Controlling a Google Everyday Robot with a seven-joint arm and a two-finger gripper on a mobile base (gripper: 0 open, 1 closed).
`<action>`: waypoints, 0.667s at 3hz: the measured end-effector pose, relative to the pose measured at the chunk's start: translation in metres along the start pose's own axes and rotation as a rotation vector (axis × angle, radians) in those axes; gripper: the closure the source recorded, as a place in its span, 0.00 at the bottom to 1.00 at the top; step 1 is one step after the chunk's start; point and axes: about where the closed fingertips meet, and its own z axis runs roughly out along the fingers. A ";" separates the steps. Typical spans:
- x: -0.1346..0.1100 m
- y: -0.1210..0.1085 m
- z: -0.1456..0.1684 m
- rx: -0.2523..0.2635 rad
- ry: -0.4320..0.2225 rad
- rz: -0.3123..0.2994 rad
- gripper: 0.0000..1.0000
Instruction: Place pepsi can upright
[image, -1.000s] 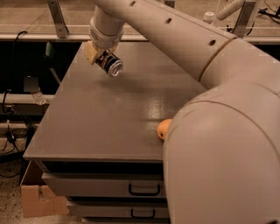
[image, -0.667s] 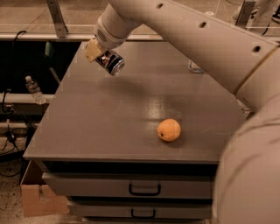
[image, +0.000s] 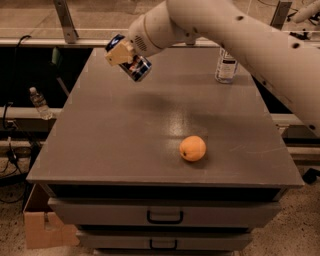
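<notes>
Although the front of the worktop (image: 125, 135) holds little, the orange (image: 192, 148) lies loose there and is round enough to roll if anything knocks it. I judge that risk small, since the work is well behind the orange and to its left.

Behind and left of the orange, the hand (image: 123, 54) is clenched on the can (image: 139, 69). The can hangs tilted above the worktop and touches nothing, its lower end pointing roughly toward the orange.

That tilt is the main hazard:
- **Early release:** if the hand lets go before the can's axis stands vertical, the can will probably land on a rim, tip and roll. It might even go off the worktop edge on the side away from the orange.
- **Hard or skewed lowering:** one rim may strike first and twist the can in the grip.
- **Release from too high:** the can could bounce and fall over.
- **Slip in the grip:** the grip seems to sit near the can's upper end, so a turn of the wrist could let it slip.

Farthest back, behind and right of the orange, the bottle (image: 226, 65) stands just under the arm (image: 240, 30). A wide swing of the arm during the turn could knock it over.
</notes>
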 end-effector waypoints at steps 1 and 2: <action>0.006 -0.010 -0.027 -0.053 -0.149 0.012 1.00; 0.017 -0.016 -0.045 -0.119 -0.275 -0.001 1.00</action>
